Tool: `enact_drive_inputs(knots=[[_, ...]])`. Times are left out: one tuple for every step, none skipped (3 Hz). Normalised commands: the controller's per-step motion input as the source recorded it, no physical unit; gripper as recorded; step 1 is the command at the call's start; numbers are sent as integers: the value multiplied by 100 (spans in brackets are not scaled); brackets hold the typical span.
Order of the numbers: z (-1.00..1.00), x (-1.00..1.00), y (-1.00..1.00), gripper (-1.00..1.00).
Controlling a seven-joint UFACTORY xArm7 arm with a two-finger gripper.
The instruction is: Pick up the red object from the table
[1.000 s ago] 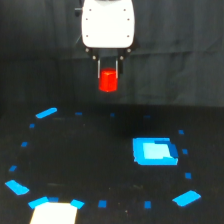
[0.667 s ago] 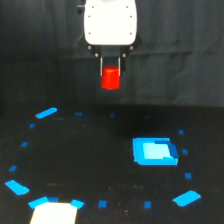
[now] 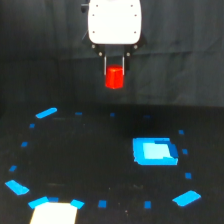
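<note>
Table (image 3: 90,165): black and flat, filling the lower half of the exterior view, dotted with small blue marks in a rough ring.
Arm head (image 3: 114,22): a white housing at top centre, hanging well above the table.
Blue patch (image 3: 155,151): the 1 larger rectangle, toward the exterior view's right, below and to the right of the gripper.
White patch (image 3: 54,212): a pale shape at the bottom edge, toward the exterior view's left – what it is I cannot tell.
Gripper (image 3: 115,74): 2 thin fingers pointing down, closed narrow around the block, 1 on each side.
Block (image 3: 115,77): red, stubby, clamped between the fingers and clear of the table – the pick looks done, or nearly so.
Risk 1: the block sits low in the fingers, its lower part poking out below the tips, so a jolt could let it slide out.
Risk 2: a fall from this height would likely bounce the block away across the table.
Risk 3: if the grip is off-centre, the block could twist; the blur hides this.
</note>
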Motion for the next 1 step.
enact_drive_inputs(knots=[[-9, 45, 9, -100]])
